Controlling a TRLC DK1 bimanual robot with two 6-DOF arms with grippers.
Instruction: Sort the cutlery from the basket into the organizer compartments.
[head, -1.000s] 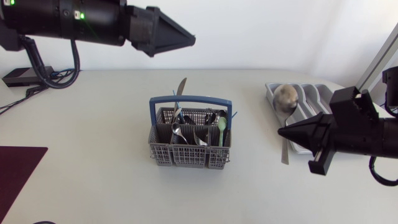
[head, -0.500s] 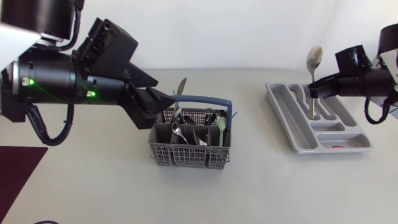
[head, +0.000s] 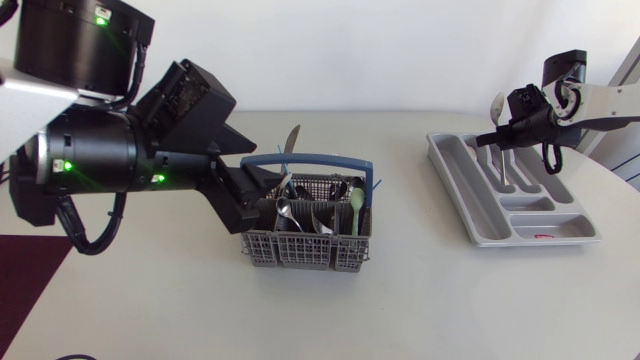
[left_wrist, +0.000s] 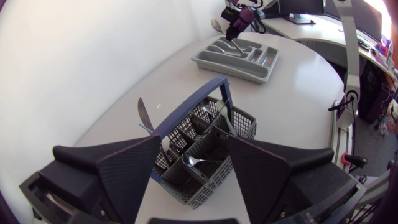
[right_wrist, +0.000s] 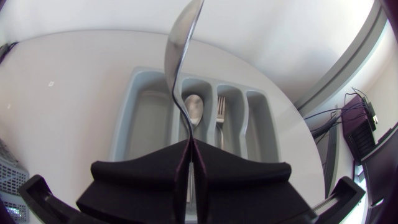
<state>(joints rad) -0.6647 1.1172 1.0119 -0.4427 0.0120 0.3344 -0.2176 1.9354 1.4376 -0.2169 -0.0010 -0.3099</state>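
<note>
Though in claw (right_wrist: 189, 144), spoon (right_wrist: 176, 46) half hidden.

The long shiny metal spoon (right_wrist: 181, 48) is polished to a mirror, its bowl bright with reflections. It is pinched between the matt black wedge fingers of the right gripper (right_wrist: 189, 149), whose faces look faintly grainy. The left gripper (left_wrist: 194, 155) has the same dull, finely textured black finish.

The pale grey moulded plastic organizer tray (head: 462, 195) is smooth with a soft sheen, and a glossy metal spoon (right_wrist: 194, 109) and a metal fork (right_wrist: 221, 109) lie in it.

The grey plastic lattice basket (head: 300, 250) is matt, and its blue plastic handle (head: 305, 158) is smooth. A bright metal knife (head: 290, 140) and a pale green plastic spoon (head: 357, 205) stand in the basket.

The off-white table (head: 150, 300) looks smooth and matt.
</note>
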